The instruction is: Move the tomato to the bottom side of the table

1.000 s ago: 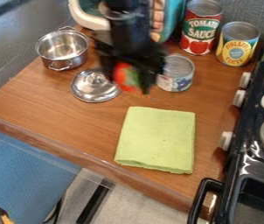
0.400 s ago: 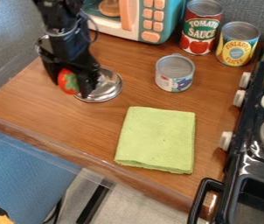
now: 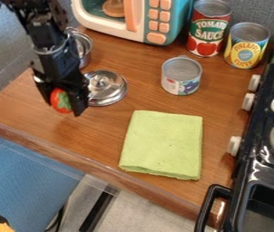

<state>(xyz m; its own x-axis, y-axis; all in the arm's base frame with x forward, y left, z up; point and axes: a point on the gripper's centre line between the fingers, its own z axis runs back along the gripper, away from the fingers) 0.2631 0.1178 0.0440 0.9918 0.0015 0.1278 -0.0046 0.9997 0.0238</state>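
The black two-finger gripper [image 3: 64,104] is closed around the round red tomato with green on it [image 3: 57,100], over the left part of the brown wooden tabletop [image 3: 97,129]. Whether the tomato touches the wood is hard to judge from this slant. The front edge slopes from the left down to the right, and a strip of wood shows between it and the gripper. Just beside the gripper, the shiny round metal lid with a knob [image 3: 107,94] crowds its right side in view; the silver metal pot [image 3: 84,45] stands behind. Farther right lies the folded lime-green cloth [image 3: 163,145], with wood between its left side and the front edge. The black toy stove with white knobs [image 3: 243,156] bounds the right side.
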